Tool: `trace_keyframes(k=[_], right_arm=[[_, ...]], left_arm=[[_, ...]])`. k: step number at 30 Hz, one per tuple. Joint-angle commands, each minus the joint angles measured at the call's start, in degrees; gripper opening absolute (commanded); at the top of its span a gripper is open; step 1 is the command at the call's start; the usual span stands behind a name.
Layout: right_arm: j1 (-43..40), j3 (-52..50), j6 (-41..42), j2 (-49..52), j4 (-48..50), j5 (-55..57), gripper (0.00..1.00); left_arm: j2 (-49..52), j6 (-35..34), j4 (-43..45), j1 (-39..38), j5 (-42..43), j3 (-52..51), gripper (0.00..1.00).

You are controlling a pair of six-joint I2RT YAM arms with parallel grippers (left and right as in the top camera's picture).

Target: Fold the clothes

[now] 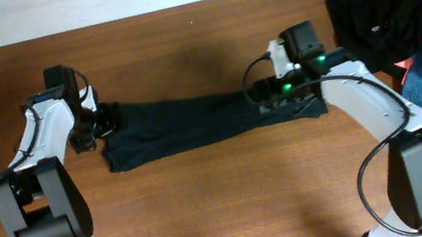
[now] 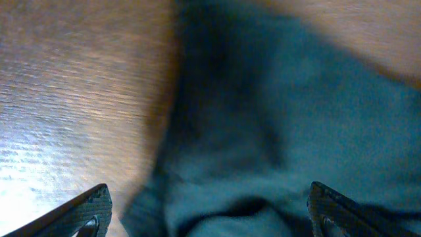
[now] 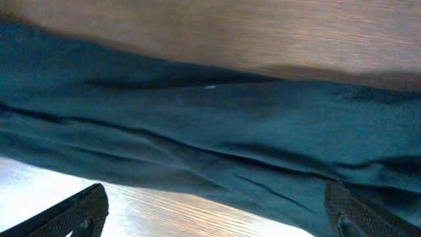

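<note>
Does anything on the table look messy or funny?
Yes. The dark garment lies in a long band mid-table, wrinkled, its left end wider and crooked. A pile of clothes sits bunched up at the far right corner.

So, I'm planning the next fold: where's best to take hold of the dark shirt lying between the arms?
The T-shirt lies flat as a long band, so probably pinch its short left end, coming from the left; the left gripper sits over that edge, fingers open.
</note>
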Motion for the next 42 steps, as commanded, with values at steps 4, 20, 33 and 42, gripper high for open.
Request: trace_keyframes(k=[4, 20, 33, 42], right_arm=[[3.85, 0.50, 2.58, 4.50, 0.94, 6.47, 0.99], [6.54, 0.46, 5.92, 13.88, 4.59, 6.58, 0.99], [6.54, 0.46, 5.88, 13.90, 4.85, 6.69, 0.99], [6.54, 0.33, 5.86, 13.90, 4.74, 6.69, 0.99]], left_arm=[[2.62, 3.63, 1.62, 1.11, 0.87, -0.24, 0.97], [7.37, 6.67, 2.29, 1.11, 6.43, -0.24, 0.99], [9.62, 7.96, 1.57, 1.11, 11.78, -0.02, 0.43], [9.62, 7.91, 1.20, 1.79, 8.63, 1.25, 0.84]])
